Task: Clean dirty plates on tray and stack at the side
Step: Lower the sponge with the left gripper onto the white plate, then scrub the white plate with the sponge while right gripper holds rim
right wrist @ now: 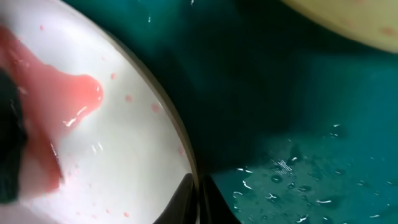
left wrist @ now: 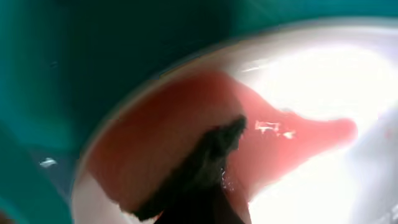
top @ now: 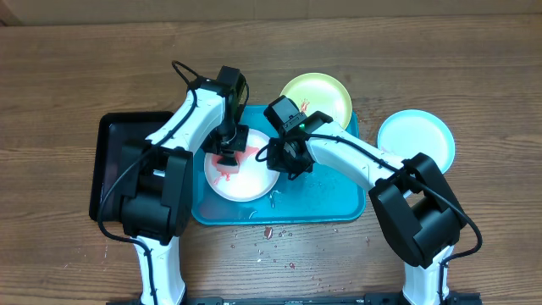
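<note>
The pinkish-white plate (top: 246,180) lies on the turquoise tray (top: 330,203), smeared red. My left gripper (top: 229,154) is down on its far left part, shut on a dark scrubbing pad (left wrist: 211,163) that presses into the red smear (left wrist: 292,140). My right gripper (top: 284,161) is shut on that plate's right rim (right wrist: 186,155), one finger on each side. The pad also shows in the right wrist view (right wrist: 9,143). The yellow-green plate (top: 318,96) sits at the tray's far right corner. The light blue plate (top: 417,138) lies on the table to the right of the tray.
A black tray (top: 114,161) lies to the left of the turquoise one, under my left arm. Red crumbs and drops (top: 269,232) are scattered on the wooden table in front of the tray. Water drops (right wrist: 292,171) wet the tray floor.
</note>
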{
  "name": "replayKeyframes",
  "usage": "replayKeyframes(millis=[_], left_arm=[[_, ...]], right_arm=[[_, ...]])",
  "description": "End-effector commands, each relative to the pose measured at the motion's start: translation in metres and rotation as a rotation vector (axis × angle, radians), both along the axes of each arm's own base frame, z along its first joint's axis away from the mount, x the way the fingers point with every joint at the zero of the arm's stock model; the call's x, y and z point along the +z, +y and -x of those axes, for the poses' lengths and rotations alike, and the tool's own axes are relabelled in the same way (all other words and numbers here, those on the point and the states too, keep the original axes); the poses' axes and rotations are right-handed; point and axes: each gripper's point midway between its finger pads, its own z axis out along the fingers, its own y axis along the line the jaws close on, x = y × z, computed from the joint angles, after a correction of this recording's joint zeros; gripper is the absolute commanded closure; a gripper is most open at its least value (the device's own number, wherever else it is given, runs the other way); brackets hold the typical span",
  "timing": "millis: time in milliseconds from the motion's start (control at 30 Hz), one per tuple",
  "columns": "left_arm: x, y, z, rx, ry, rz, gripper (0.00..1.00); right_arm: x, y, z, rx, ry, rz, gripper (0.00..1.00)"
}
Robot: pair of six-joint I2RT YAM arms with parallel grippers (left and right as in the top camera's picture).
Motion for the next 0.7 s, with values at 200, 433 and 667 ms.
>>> replayKeyframes(millis=[200,433,667], left_arm=[[-0.008,-0.059,0.080,-0.413,0.292,0.491,0.96],[-0.042,0.024,0.018,0.104,0.094,-0.100,0.96],[-0.024,0.068,-0.015,0.400,-0.114,-0.357,0.96]], right_arm=[[-0.002,0.002,-0.001,-0.003,-0.009,0.003,0.96],[-0.002,0.002,-0.001,0.000,-0.010,0.004,0.96],[-0.003,0.001,0.000,0.004,-0.008,0.007,0.96]])
